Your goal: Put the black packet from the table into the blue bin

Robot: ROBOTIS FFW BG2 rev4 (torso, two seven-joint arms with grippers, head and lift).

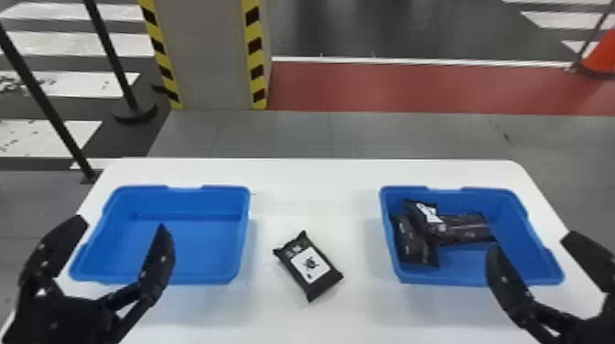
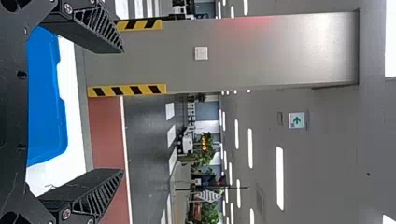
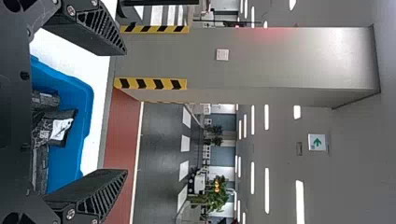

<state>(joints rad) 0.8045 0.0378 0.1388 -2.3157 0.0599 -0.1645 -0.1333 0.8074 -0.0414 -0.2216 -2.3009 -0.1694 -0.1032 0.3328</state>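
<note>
Evidently the pick-up is the step in hand, with nothing grasped so far. The black packet (image 1: 309,265) lies flat on the table (image 1: 315,180), label up and set askew, between the left bin (image 1: 196,244) and the right bin (image 1: 510,219) and touching neither. Other packets (image 1: 462,228) lie in the right bin, some overlapping.

Both tools are apart, with nothing between their fingers. The left tool (image 1: 121,224) hangs by the near part of the left bin; the right tool (image 1: 531,242) is by the near part of the right bin.

Next, one tool has to come in over the black packet, turn to match its slant and go down with a finger beside each long edge, then close. The right tool seems the likelier choice, as the right bin has the similar packets, though the task names no side. A shallow grip may slide off the soft wrapper, so the fingers should reach close to the table. After that, the lift must clear the bin's rim before letting go.
</note>
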